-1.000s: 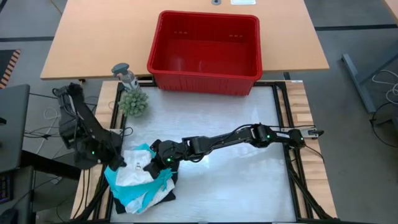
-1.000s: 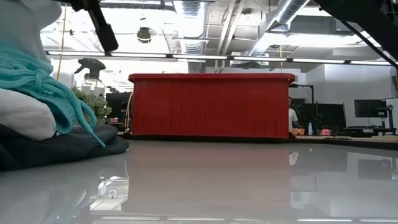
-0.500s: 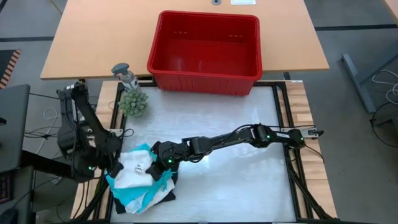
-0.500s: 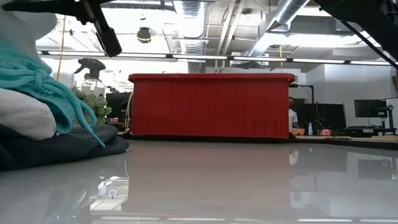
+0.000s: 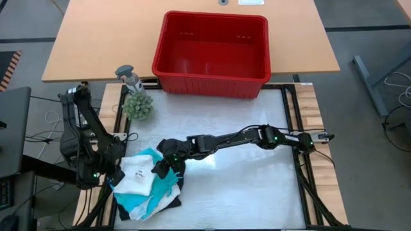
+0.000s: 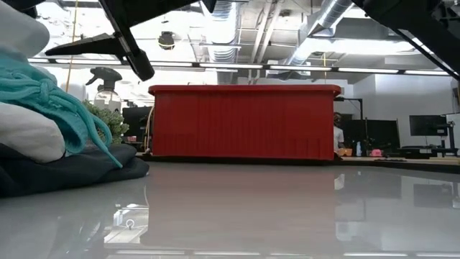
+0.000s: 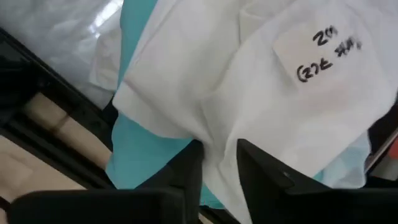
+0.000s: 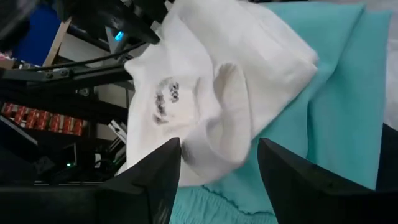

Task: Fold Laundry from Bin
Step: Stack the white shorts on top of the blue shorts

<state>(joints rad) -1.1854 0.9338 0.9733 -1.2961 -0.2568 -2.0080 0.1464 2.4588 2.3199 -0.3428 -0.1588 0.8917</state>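
The laundry (image 5: 144, 189) lies in one heap at the near left corner of the bench (image 5: 244, 186): one white garment (image 5: 136, 177) on top with a small tag bearing handwriting, one teal garment (image 5: 159, 190) under it with a drawstring hanging, and one black garment (image 6: 72, 169) at the bottom. All look soft and creased.

The right gripper (image 8: 217, 158) hangs over the heap's right edge, its fingers partly open, white cloth showing between them. The left gripper (image 7: 217, 165) sits at the heap's left side, fingers a narrow gap apart with white cloth just at the tips; I cannot tell whether it pinches it.

The one red plastic bin (image 5: 213, 52), rectangular with ribbed walls, stands at the far edge, well apart. One small green plant (image 5: 138, 105) and one spray bottle (image 5: 130, 77) stand at its left. The bench top is glossy white; behind is an office with ceiling ducts.
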